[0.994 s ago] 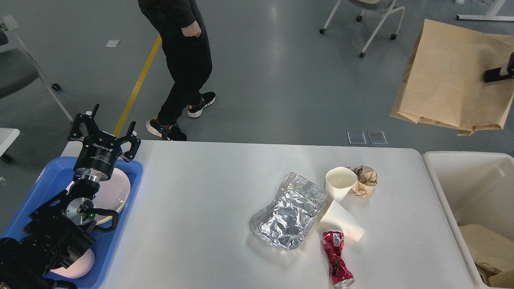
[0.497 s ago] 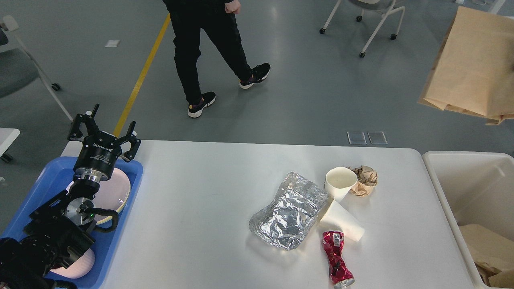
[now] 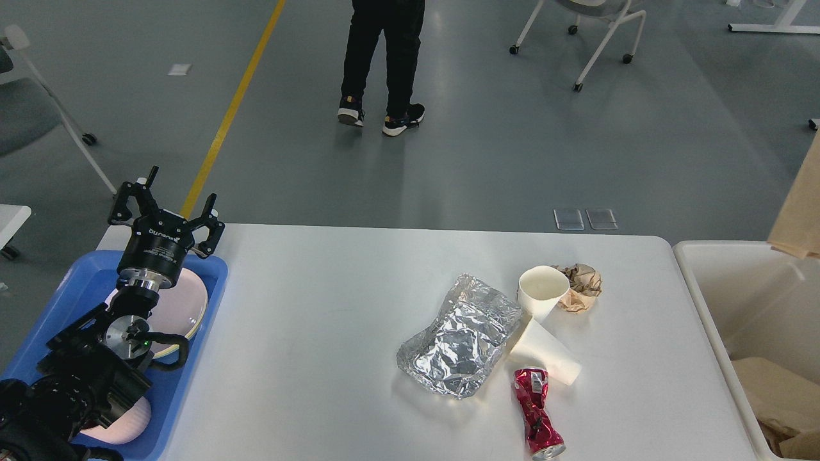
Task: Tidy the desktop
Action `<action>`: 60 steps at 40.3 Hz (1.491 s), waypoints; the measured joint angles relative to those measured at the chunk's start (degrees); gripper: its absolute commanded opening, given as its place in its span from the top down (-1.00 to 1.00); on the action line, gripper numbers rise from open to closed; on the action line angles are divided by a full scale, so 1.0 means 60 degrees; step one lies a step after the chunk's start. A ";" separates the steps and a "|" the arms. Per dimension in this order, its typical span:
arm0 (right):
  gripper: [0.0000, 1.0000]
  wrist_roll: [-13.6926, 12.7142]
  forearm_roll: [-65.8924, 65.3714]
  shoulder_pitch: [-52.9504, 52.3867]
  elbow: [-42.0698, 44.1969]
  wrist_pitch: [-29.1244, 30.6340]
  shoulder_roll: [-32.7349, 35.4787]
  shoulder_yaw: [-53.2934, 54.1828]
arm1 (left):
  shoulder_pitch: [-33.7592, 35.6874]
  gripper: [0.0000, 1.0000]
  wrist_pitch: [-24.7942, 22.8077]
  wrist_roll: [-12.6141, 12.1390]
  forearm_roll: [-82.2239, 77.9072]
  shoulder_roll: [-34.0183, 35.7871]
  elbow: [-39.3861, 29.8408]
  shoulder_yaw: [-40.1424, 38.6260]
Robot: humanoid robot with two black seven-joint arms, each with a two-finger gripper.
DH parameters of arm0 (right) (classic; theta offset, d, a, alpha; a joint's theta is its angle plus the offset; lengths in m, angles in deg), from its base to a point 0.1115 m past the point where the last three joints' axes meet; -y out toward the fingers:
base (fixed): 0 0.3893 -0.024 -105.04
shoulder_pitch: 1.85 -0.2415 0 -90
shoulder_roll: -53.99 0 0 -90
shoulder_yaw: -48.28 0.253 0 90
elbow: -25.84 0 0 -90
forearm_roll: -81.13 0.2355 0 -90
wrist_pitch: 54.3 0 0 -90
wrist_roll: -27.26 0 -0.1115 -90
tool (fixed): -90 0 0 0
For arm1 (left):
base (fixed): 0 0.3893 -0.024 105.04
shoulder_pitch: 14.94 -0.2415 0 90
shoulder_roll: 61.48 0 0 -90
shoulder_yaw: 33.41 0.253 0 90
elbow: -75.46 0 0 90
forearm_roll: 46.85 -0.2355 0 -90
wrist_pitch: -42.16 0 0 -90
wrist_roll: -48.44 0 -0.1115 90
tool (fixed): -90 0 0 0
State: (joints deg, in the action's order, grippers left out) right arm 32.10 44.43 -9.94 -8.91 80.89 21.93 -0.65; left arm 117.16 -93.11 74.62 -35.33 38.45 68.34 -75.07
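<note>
Since the earlier frames, the brown paper bag (image 3: 797,211) has been carried from the upper right almost out of view, only a strip being seen at the right edge above the cream bin (image 3: 724,288), and the person in black (image 3: 384,57) has walked further away across the grey floor; nothing on the table has shifted. The white desktop (image 3: 320,307) fills the middle of the view. On its right half a crumpled foil sheet (image 3: 461,336) is laid, with an upright white paper cup (image 3: 543,289) just beside it, a ball of brown paper (image 3: 581,287) touching that cup, a second white cup (image 3: 544,352) tipped on its side, and a crushed red can (image 3: 537,413) near the front edge. The can's lettering is too small to be read. The left gripper (image 3: 166,208) is held above the far edge of the blue tray (image 3: 77,282), fingers spread apart and empty; white lettering on its body cannot be made out. A pale plate (image 3: 186,301) is seen in the tray. The right gripper is not seen.
</note>
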 measured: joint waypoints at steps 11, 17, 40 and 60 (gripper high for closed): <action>1.00 0.0013 0.0023 0.2061 0.1566 -0.1318 -0.0826 0.0033 | 0.0000 -0.93 0.0000 0.0001 0.0000 0.0000 0.0000 0.0000; 1.00 0.0016 0.0164 0.3296 0.2209 -0.2118 -0.1400 0.0080 | 0.0000 -0.93 0.0000 0.0001 0.0000 0.0000 0.0000 0.0000; 0.91 -0.0016 0.1266 0.7794 0.3387 -0.4689 -0.3145 0.0050 | 0.0000 -0.93 0.0000 0.0004 0.0000 0.0000 0.0000 0.0000; -1.00 -0.0009 0.2763 0.8172 0.3595 -0.5828 -0.3191 0.0153 | 0.0000 -0.93 0.0000 0.0004 0.0000 0.0000 0.0000 0.0000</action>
State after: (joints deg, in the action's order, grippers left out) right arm 32.05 61.01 39.09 12.66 45.92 2.78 0.27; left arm 117.16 -93.11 74.65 -35.33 38.45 68.34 -75.07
